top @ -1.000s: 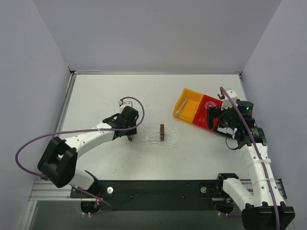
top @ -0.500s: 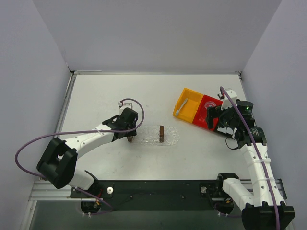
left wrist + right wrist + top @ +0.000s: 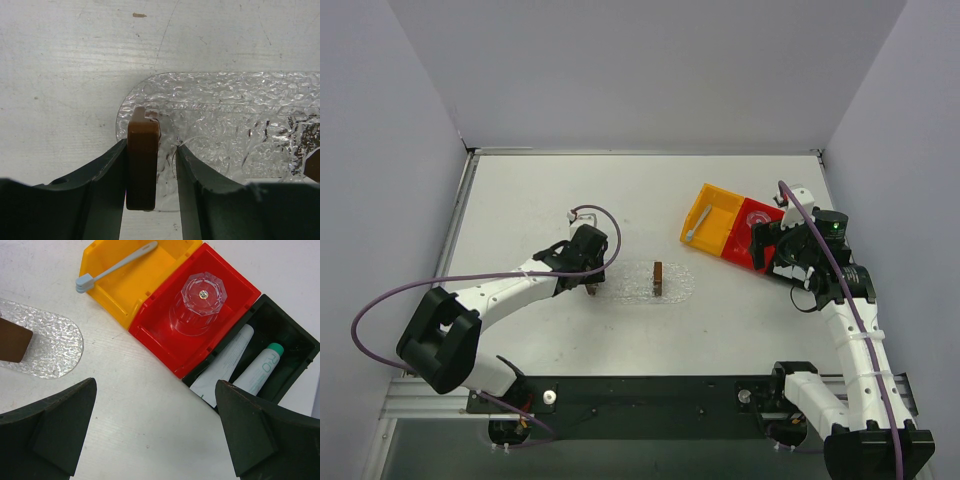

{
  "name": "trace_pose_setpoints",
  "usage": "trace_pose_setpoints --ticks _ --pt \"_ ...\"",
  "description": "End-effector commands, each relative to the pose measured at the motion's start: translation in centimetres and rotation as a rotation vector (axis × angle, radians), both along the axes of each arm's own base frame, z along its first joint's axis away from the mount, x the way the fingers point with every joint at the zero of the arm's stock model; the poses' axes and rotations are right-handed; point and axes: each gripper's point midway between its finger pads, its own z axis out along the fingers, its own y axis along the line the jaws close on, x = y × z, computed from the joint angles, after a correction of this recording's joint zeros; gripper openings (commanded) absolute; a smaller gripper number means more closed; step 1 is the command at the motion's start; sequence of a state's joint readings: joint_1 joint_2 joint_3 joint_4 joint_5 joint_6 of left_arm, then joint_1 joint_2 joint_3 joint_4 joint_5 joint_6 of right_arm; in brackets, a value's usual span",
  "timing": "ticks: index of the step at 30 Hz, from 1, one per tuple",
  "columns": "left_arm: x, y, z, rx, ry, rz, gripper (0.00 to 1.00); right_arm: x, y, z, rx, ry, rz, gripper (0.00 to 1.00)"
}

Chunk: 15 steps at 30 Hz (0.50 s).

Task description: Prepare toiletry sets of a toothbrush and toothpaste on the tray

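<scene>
Far left on the white table [image 3: 520, 200]: left gripper [image 3: 591, 287] low over the rounded left end of the tray [image 3: 225, 100], jaws part-way apart and straddling a brown block [image 3: 143, 165]. Block upright on that end of the tray, pressed against one finger, with a narrow gap to the other, so not seen as clamped. Further right, past the middle of the tray: a second brown block [image 3: 659, 277], upright, well apart from the first. No brush or tube on the tray. Right of the tray, a row of three bins touching side by side. First the yellow bin [image 3: 125, 290], holding the toothbrush [image 3: 118, 265] laid diagonally, head poking over one corner of the rim. Next the red bin [image 3: 160, 337], with a clear cup [image 3: 197, 302] turned upside down inside. Last the black bin [image 3: 292, 340], holding the toothpaste [image 3: 227, 360] flat beside a second tube with a green cap [image 3: 259, 371]. Above the bins, touching nothing: right gripper [image 3: 155, 385], jaws spread wide, nothing between them.
</scene>
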State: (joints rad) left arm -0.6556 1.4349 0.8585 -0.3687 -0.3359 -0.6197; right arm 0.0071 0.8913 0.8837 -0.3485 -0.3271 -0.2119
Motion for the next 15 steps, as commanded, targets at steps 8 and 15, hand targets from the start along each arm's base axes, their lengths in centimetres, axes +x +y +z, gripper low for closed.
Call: trace_pose_setpoints --ticks 8,15 --pt "1.47 -1.74 2.79 -0.103 -0.100 -0.012 0.28 0.47 -0.09 0.21 -0.007 -0.024 0.006 1.00" --pt "1.41 -1.66 2.97 -0.105 -0.104 -0.010 0.36 0.51 -0.09 0.20 -0.007 -0.024 0.006 1.00"
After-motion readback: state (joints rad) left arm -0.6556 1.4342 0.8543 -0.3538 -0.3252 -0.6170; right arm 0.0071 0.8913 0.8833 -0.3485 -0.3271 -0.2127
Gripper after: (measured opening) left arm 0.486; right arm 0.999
